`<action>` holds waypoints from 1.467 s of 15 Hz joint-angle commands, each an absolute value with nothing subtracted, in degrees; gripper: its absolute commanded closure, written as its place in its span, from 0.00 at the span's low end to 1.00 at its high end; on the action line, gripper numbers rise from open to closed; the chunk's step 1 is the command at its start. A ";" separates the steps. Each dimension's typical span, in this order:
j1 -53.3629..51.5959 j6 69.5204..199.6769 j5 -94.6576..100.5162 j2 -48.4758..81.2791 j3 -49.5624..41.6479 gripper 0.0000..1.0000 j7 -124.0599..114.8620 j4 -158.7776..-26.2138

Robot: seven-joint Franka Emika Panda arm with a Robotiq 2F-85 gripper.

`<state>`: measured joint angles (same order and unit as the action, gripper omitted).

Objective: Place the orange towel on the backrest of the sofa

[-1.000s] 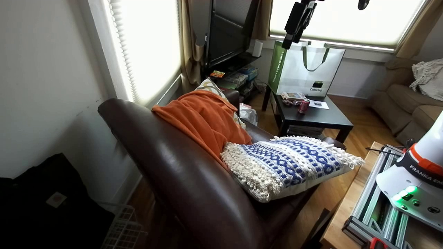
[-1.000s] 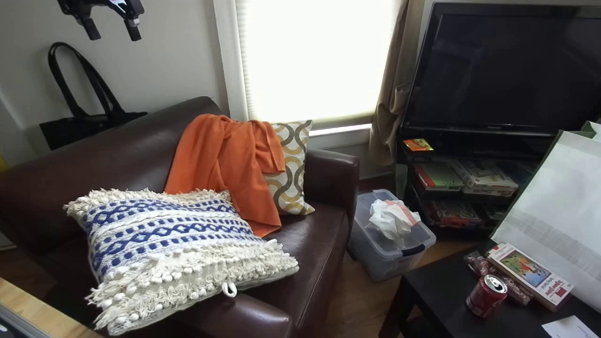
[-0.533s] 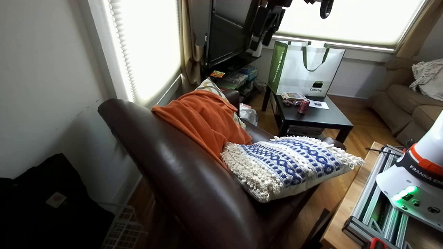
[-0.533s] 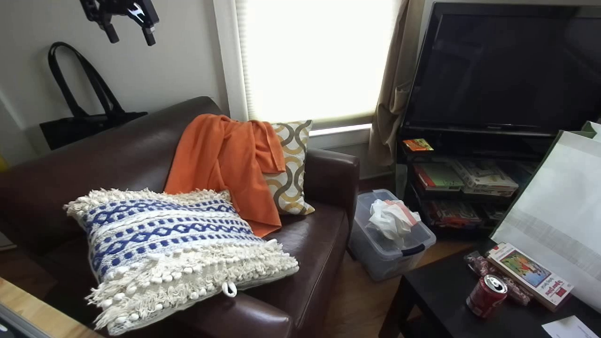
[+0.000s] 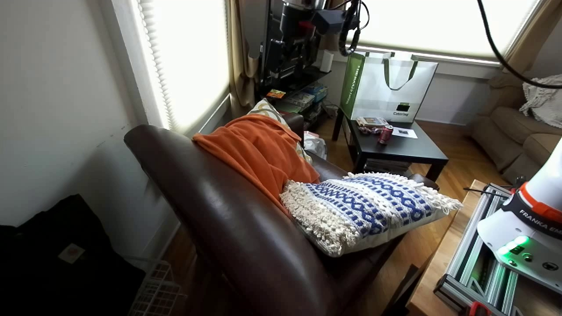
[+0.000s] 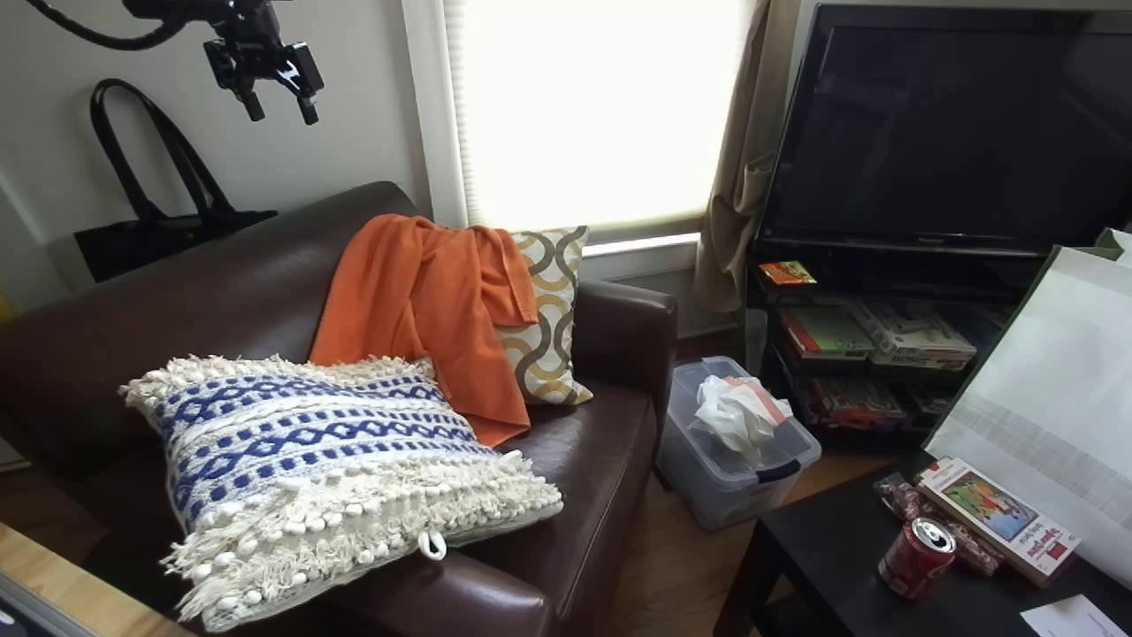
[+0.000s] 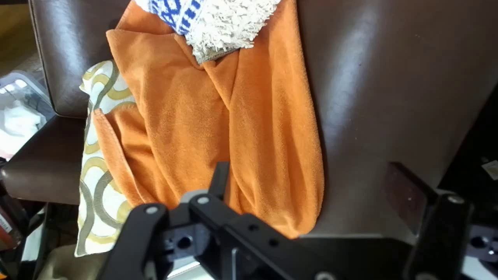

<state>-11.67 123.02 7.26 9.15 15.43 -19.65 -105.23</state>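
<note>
the orange towel (image 6: 424,323) is laid loosely on the inner side of the sofa backrest (image 6: 221,292), partly over the patterned cushion (image 6: 553,354); one part is covered by the fringed pillow (image 6: 327,433). the hand (image 6: 282,115) is held above, spread wide, w/ nothing gripped. prob. the grasp is the step in hand: the free edge near the backrest top should be pinched deep enough, incl. several folds, and the lift should be done slowly, b/c the pillow may be dragged along. re containers: by the clear bin (image 6: 707,495) a crumpled white plastic bag (image 6: 736,416) is carried, but whether inside or on a lid cannot be told. on the coffee table (image 5: 404,151) a tall catering bag (image 5: 390,96) is placed; its contents are not visible.
</note>
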 commanded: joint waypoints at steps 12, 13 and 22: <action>-22.47 133.64 12.20 38.76 4.28 0.00 -24.08 -84.05; -22.94 133.45 11.69 40.50 4.06 0.00 -23.88 -82.46; -27.18 133.98 11.88 51.97 0.55 0.00 -23.68 -71.64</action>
<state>-25.94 133.61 10.94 47.76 2.02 -22.53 -76.34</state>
